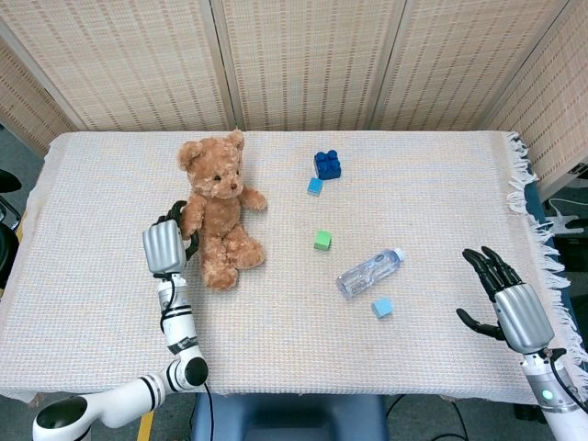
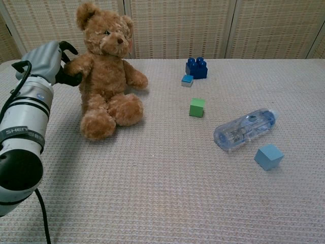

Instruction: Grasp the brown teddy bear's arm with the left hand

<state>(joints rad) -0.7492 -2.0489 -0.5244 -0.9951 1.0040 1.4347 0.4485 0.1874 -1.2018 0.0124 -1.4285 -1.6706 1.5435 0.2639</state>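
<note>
The left hand (image 2: 48, 62) sits at the upper left of the chest view, its dark fingers (image 2: 70, 79) curled around the near arm of the brown teddy bear (image 2: 106, 66), gripping it. In the head view the same hand (image 1: 163, 245) lies left of centre, pressed against the bear's side. The bear (image 1: 214, 213) sits upright on the woven tablecloth (image 1: 413, 184), leaning slightly toward the hand. The forearm behind the hand carries partly readable grey lettering, "SHEN" (image 2: 19, 132). The right hand (image 1: 510, 296), at the lower right of the head view, holds nothing, its fingers spread above the cloth. A clear plastic bottle (image 2: 245, 129) lies on its side right of centre; what it contains cannot be made out. Beside it rests a light blue cube (image 2: 268, 156); a green cube (image 2: 197, 107) and a dark blue toy brick (image 2: 196, 67) lie further back.
</note>
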